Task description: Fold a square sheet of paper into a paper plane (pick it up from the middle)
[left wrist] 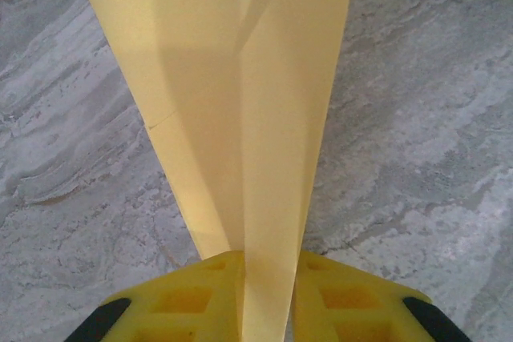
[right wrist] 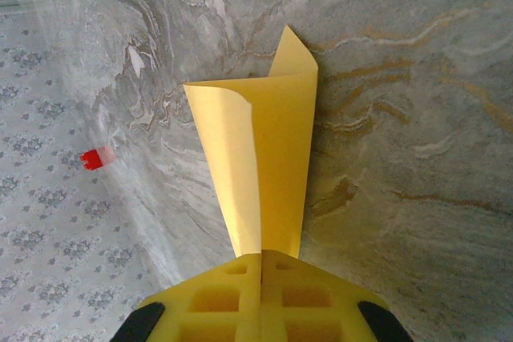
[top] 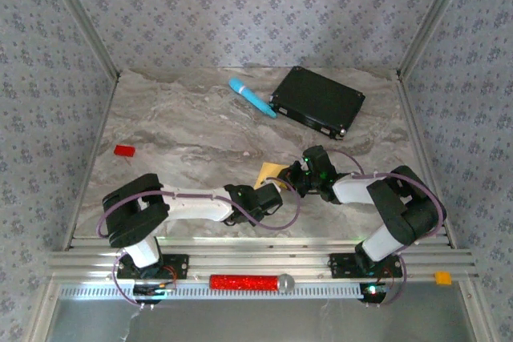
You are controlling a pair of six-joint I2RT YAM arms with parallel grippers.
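Left end effector (left wrist: 267,266) and right end effector (right wrist: 262,266), angled inward, pinch the paper (right wrist: 268,158).

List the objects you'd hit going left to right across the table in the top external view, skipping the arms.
small red block → light-blue cylinder → black flat box. Left out: the folded yellow paper, since it overlaps the cylinder's span.

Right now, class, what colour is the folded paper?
Yellow-orange; the folded paper shows best in the right wrist view.
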